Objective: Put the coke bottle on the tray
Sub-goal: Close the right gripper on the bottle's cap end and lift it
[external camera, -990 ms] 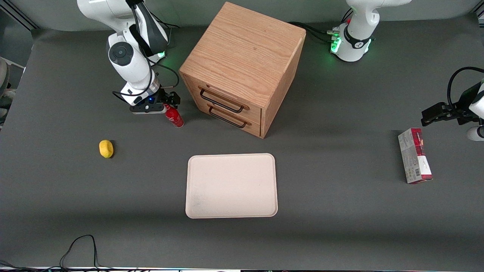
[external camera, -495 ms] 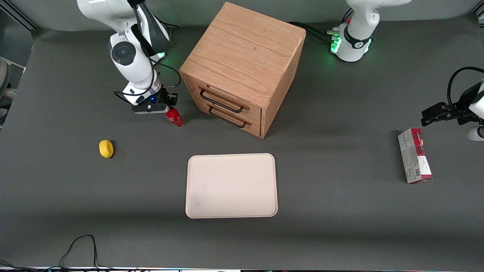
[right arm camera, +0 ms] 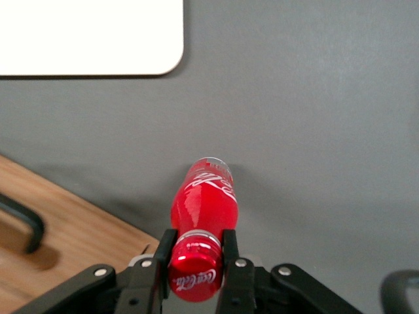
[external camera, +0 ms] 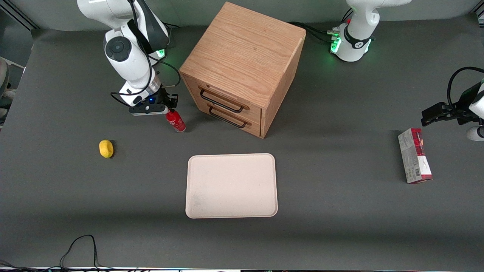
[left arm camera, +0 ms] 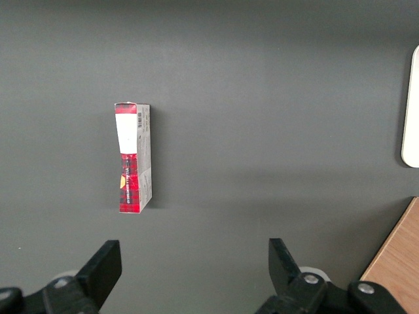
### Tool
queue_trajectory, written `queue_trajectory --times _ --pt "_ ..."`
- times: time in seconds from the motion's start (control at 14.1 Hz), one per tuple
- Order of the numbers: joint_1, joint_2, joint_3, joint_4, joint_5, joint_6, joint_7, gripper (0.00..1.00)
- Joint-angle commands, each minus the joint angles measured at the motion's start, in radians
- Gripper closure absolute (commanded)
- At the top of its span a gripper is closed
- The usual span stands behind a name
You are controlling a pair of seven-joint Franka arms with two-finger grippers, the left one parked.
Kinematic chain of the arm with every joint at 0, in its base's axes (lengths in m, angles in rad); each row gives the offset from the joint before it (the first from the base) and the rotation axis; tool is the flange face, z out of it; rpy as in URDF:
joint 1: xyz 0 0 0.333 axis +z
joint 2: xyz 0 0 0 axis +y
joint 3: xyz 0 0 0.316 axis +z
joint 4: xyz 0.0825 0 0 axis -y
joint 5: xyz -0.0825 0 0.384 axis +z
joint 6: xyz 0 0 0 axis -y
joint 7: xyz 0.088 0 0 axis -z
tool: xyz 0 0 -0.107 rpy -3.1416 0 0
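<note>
The red coke bottle [external camera: 175,121] [right arm camera: 203,199] hangs from its cap just above the table, beside the wooden cabinet's drawer fronts. My gripper [external camera: 169,109] [right arm camera: 195,255] is shut on the bottle's red cap, one finger on each side of it. White script shows on the cap and on the bottle's side. The cream tray [external camera: 231,185] lies flat, nearer the front camera than the cabinet and the bottle; a rounded corner of the tray [right arm camera: 91,39] shows in the right wrist view. Nothing lies on it.
A wooden cabinet [external camera: 242,64] with two black-handled drawers stands close beside the bottle. A yellow lemon [external camera: 106,148] lies toward the working arm's end. A red-and-grey carton [external camera: 414,160] [left arm camera: 133,157] lies toward the parked arm's end. A black cable [external camera: 77,247] loops at the front edge.
My gripper has shifted slightly toward the front camera with the bottle held in it; the bottle now sits a little nearer the tray than a second ago.
</note>
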Motion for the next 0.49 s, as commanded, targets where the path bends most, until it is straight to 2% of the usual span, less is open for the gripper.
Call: queue_trajectory --times 0.0,0.14,0.42 --pt "-0.004 0.067 -0.003 0.247 0.006 -0.209 -0.001 0.86" --pt "-0.010 0.128 -0.008 0.435 -0.016 -0.359 -0.002 0.86" --pt "-0.010 0.332 -0.006 0.868 -0.112 -0.626 -0.007 0.86"
